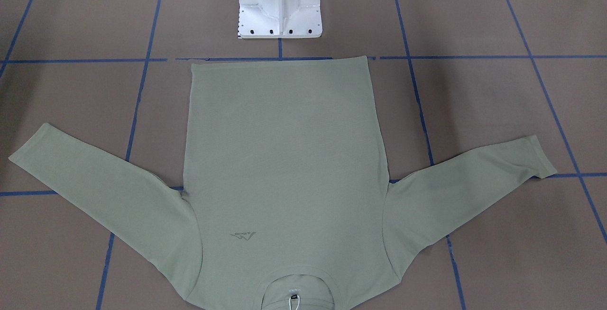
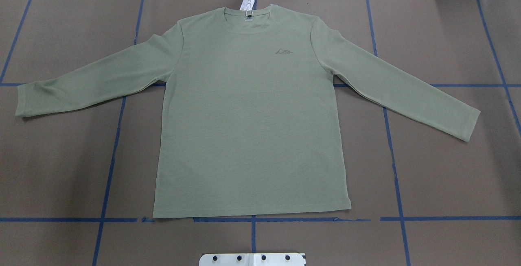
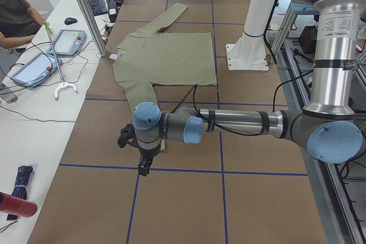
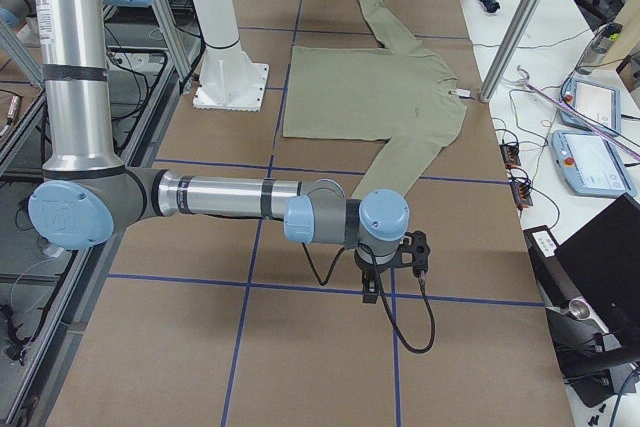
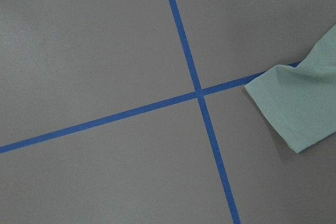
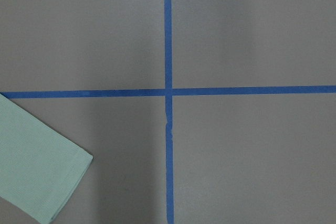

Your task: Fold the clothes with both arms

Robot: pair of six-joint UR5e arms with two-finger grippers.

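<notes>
1. A pale sage-green long-sleeved knit shirt is seen spread flat, front up, mid-table on the brown paper-covered table gridded with blue tape lines.
2. The round neck is laid close to the table's far edge, where a white paper hang tag is shown. The straight hem is set along a tape line just short of the white metal pedestal base.
3. Both sleeves are stretched outward and slanted back toward the robot's edge, cuffs flat and apart from the body.
4. Bare paper is left beside the body under each sleeve, and open stretches are found toward both table ends.
5. The silver-grey tubular left arm is held low over the table's left end, its black left gripper hung just beside the near cuff. Whether the fingers are spread or pressed together cannot be told.
6. The matching right arm is posed likewise at the right end, the right gripper over bare paper beside the other cuff. Its fingers' state cannot be told either.
</notes>
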